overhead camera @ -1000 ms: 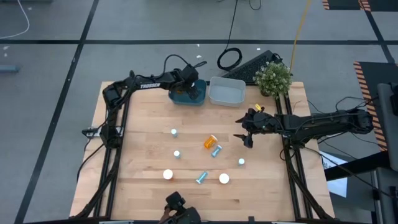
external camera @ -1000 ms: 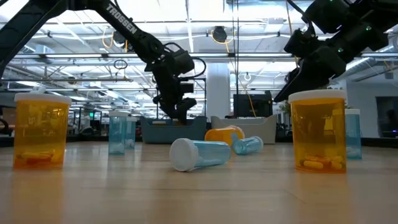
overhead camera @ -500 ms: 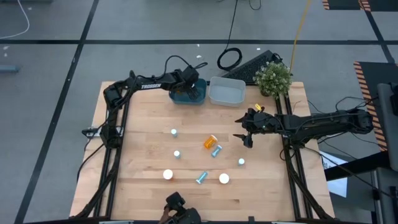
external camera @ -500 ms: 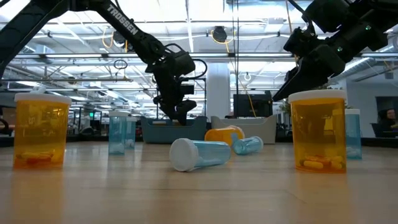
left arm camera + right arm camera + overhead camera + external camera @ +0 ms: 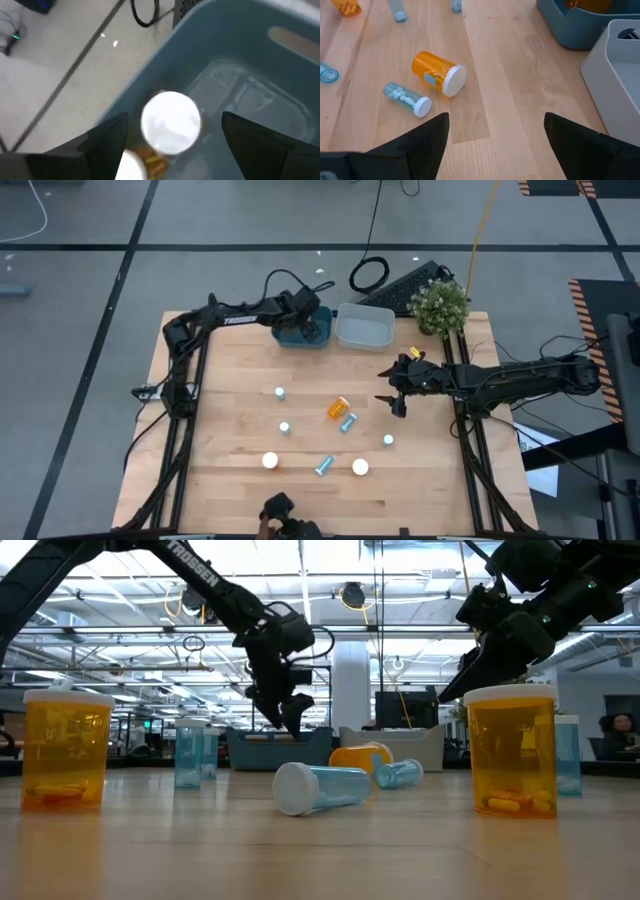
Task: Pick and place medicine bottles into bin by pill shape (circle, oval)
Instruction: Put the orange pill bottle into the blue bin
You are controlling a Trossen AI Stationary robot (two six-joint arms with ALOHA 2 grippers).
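Hovering over the dark blue bin (image 5: 300,332) at the table's far edge, your left gripper (image 5: 312,321) has its jaws spread apart and empty — its wrist view looks down into the bin, where a white-capped orange bottle (image 5: 171,121) stands between and below the two fingers, free of both. A second white cap (image 5: 132,166) shows just beside it.

Your right gripper (image 5: 392,398) hangs above the table's right side, jaws wide and gripping nothing. Ahead of it, an orange bottle on its side (image 5: 439,73) and a slim pale-blue bottle of round white pills (image 5: 407,99) lie just beside each other — both well clear of the fingers.

The pale bin (image 5: 365,329) sits beside the blue one. Other bottles stand or lie scattered across the wooden table (image 5: 230,440); an upright orange one (image 5: 516,749) holds oval pills.
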